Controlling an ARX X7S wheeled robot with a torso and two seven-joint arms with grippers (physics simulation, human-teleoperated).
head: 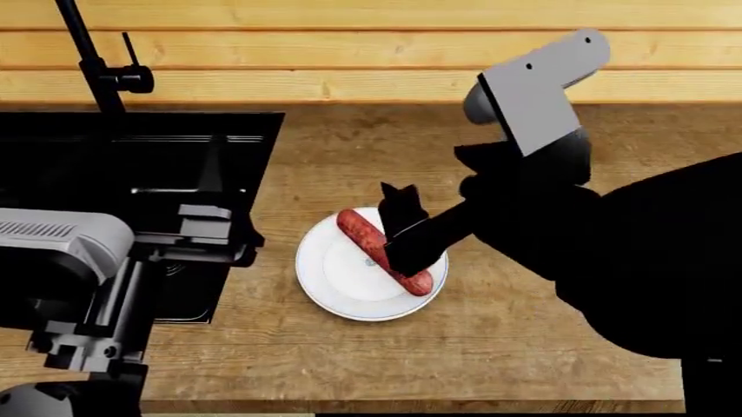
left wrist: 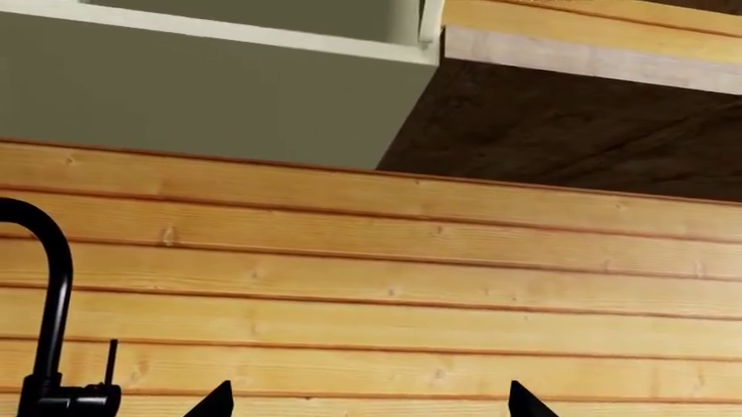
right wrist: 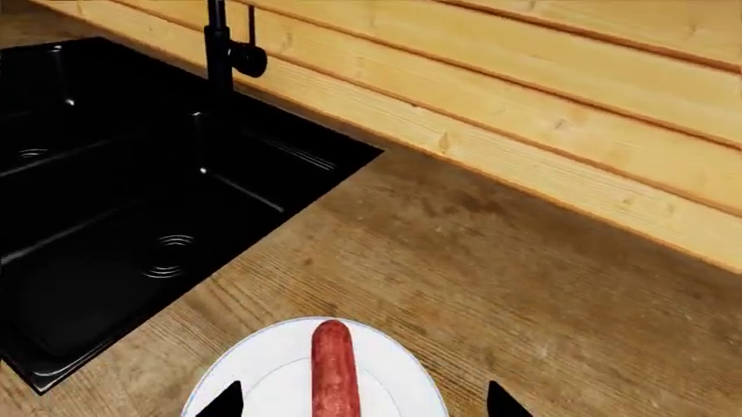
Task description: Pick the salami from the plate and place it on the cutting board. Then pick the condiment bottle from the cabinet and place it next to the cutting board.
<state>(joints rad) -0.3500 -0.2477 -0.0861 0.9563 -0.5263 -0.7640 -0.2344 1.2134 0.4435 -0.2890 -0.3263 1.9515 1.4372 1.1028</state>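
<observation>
Salami (right wrist: 332, 369) on plate (right wrist: 267, 369), centred btwn right gripper's (right wrist: 361, 401) wide-spread fingers, untouched.

wall: pale wood planks (head: 347, 52) | counter: brown wood (head: 487, 339) | sink: black (head: 139, 174) | tap: black (head: 99, 61) | cabinet: grey-green (left wrist: 208, 87)

Brown wooden counter (head: 510, 339) backed by a pale plank wall. Set into it at left, a black sink (head: 139, 174) with a black faucet (head: 99, 65). Resting directly on the counter: the white plate (head: 336, 291), apparently just beside the sink's near corner.
</observation>
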